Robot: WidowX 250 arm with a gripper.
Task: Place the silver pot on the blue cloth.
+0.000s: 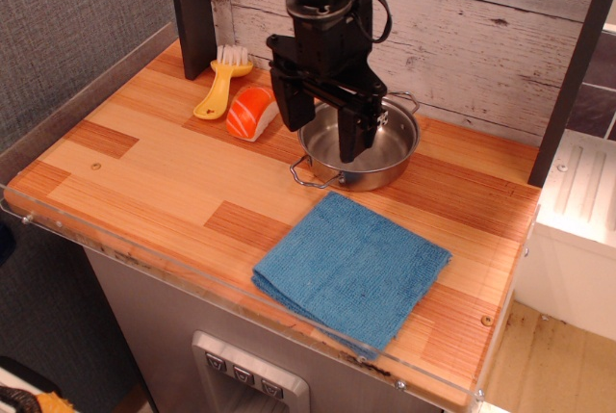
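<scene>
Overhead, the black gripper (321, 124) hangs above the left part of the silver pot (371, 153), its two fingers spread apart and holding nothing. That pot sits on the wooden counter (144, 182) near the plank wall, just behind the blue cloth (351, 267), apart from it. The cloth lies flat near the counter's front edge. Left of the pot rest an orange salmon sushi toy (252, 112) and a yellow brush (220, 86).
</scene>
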